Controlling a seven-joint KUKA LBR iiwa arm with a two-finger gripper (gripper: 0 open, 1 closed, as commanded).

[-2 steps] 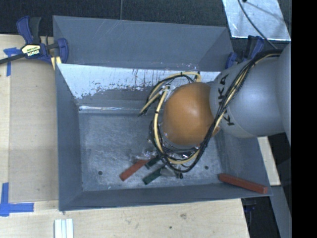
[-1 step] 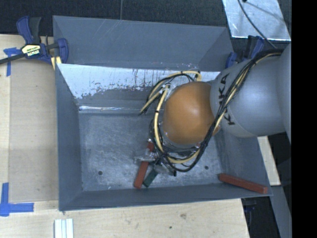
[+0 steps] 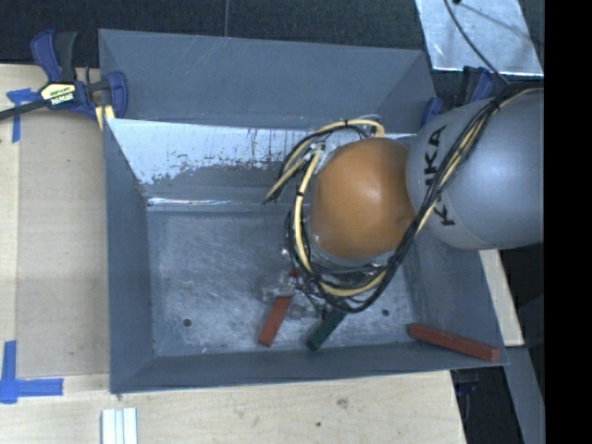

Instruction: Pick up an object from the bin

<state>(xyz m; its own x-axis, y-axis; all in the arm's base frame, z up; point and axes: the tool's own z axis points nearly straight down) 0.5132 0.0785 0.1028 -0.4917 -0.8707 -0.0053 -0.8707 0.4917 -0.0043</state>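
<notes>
tabletop: pale wood, along left side and lower edge of frame | floor: dark, speckled, across the top | upper right: silvery sheet lying on the floor, catching bright light

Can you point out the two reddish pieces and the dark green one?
short reddish block (image 3: 273, 323): camera view, its middle.
long red bar (image 3: 453, 342): camera view, its middle.
dark green piece (image 3: 326, 327): camera view, its middle.
</notes>
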